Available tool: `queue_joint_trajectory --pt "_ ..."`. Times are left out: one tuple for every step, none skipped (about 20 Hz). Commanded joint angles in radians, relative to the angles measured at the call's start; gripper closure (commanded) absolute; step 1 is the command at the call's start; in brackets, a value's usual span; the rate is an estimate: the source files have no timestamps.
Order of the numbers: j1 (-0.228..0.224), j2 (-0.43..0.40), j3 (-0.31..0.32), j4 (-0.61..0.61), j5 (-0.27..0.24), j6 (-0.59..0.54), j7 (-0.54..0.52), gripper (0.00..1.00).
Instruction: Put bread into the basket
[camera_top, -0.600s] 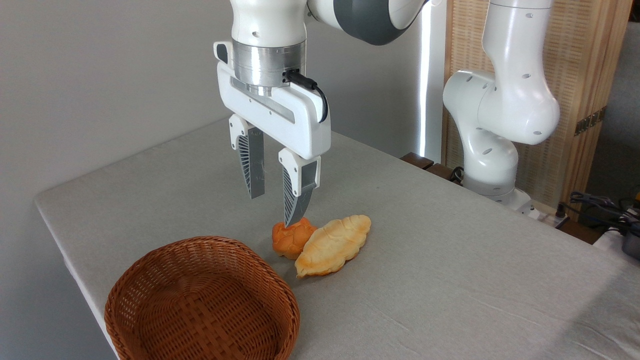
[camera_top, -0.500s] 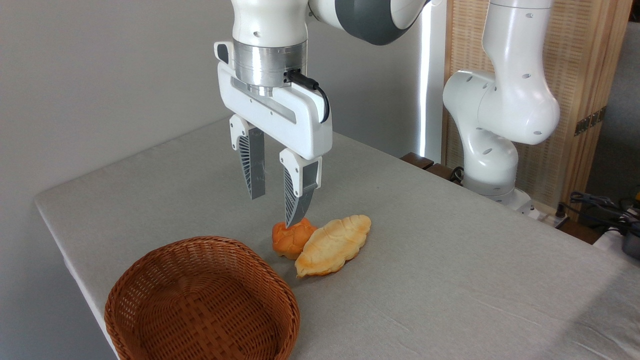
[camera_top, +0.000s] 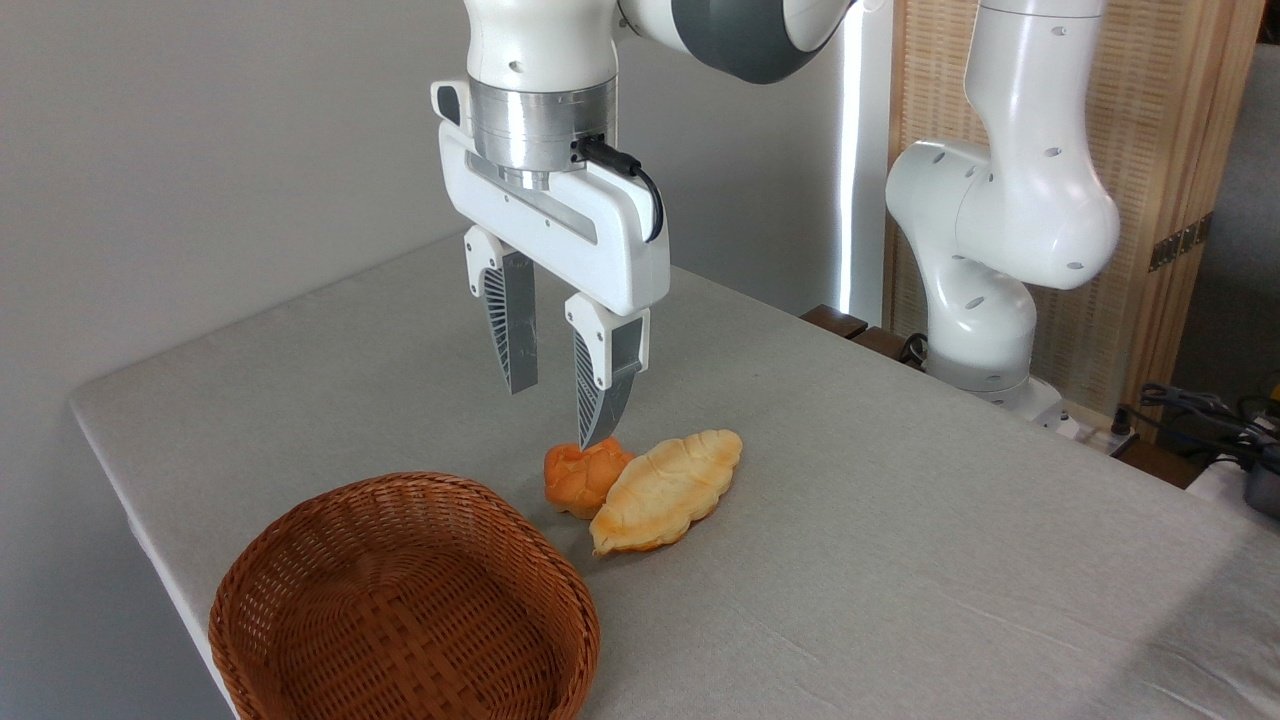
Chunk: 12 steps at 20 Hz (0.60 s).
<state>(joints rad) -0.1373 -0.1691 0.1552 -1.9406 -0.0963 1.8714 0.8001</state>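
The bread (camera_top: 580, 476), a small deep orange bun with a lumpy top, lies on the grey table, touching the pale croissant-shaped pastry to its right. My gripper (camera_top: 556, 417) hangs well above the bun, pointing down, open, with nothing between its fingers. The near fingertip ends right at the bun's upper edge in the picture. The reddish-brown wicker basket (camera_top: 300, 560) stands empty at the front left, a short way from the bun.
A pale yellow croissant-shaped pastry (camera_top: 668, 490) lies against the bun's right side. The table's left edge (camera_top: 130, 480) runs close past the basket. The arm's white base (camera_top: 985, 340) stands at the back right, with cables (camera_top: 1200, 415) beyond it.
My gripper has barely moved, still over the bun. The bun, pastry and basket have not moved.
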Motion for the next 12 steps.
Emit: queue_joint_trajectory --pt "-0.011 -0.013 0.006 0.011 -0.013 -0.031 -0.005 0.0" --pt "-0.013 -0.015 0.006 0.011 -0.014 -0.031 -0.005 0.0" --pt "-0.015 -0.015 0.006 0.009 -0.014 -0.031 -0.002 0.0" --pt "-0.015 -0.015 0.006 0.008 -0.016 -0.031 0.002 0.0" --pt "-0.018 -0.015 0.006 0.0 -0.016 -0.031 0.004 0.0" --pt "-0.022 -0.014 0.004 -0.003 -0.016 -0.031 0.004 0.0" --pt "-0.039 -0.013 0.004 -0.017 -0.016 -0.031 0.002 0.0" --pt "-0.047 -0.013 0.004 -0.02 -0.016 -0.031 0.002 0.0" --pt "-0.06 -0.013 0.004 -0.02 -0.016 -0.029 0.002 0.0" --pt "-0.07 -0.012 0.004 -0.02 -0.016 -0.029 0.002 0.0" --pt "-0.086 -0.006 0.004 -0.021 -0.016 -0.029 0.002 0.0" --pt "-0.102 -0.001 0.004 -0.026 -0.016 -0.029 0.004 0.0"
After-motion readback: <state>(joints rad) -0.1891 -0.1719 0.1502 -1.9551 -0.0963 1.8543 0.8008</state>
